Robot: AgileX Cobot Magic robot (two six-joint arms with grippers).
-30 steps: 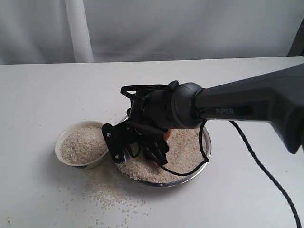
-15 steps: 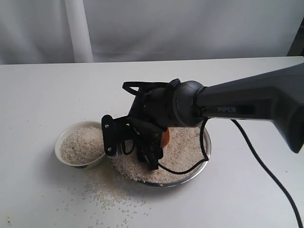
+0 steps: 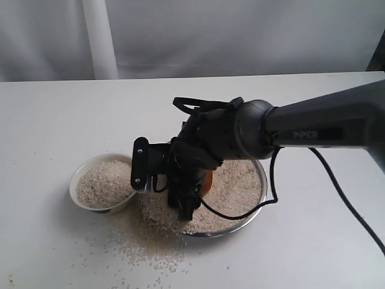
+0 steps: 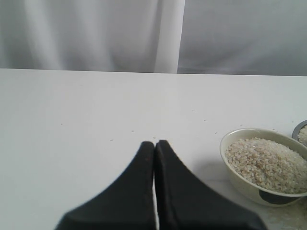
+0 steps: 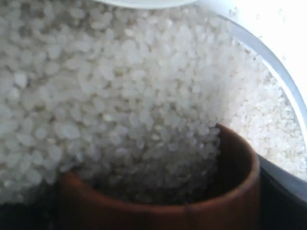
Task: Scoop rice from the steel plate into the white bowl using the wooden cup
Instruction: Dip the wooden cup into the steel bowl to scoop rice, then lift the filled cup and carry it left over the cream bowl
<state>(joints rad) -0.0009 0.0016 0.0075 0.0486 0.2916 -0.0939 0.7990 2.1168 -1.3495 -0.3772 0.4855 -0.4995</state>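
Down low over the steel plate (image 3: 257, 203) with the right claw (image 3: 163, 194), reaching in from the right of the exterior view. Grips the wooden cup (image 3: 206, 180) between black fingers (image 3: 139, 165) spread fairly wide, clamped on its sides. Holds that cup tipped well off upright, long axis running across the line of the fingers, mouth turned toward the wrist camera's side and pushed into the rice (image 3: 236, 180). Shows up in the right wrist view as a reddish-brown rim with grains lying inside it, hard against the heap and close to the plate's curved edge. Barely peeks out in the exterior view, only an orange-brown sliver behind the fingers, on the half of the plate nearer the white bowl (image 3: 77, 180). Just left of the plate, that bowl, upright and heaped with rice; impossible to tell whether the two rims touch. In front of both vessels, loose spilled grains (image 3: 144, 248) all over the worktop (image 3: 60, 120). Over to the left claw (image 4: 154, 146) now: hangs above bare worktop, jaws pressed together, gripping nothing, with the bowl in sight nearby.
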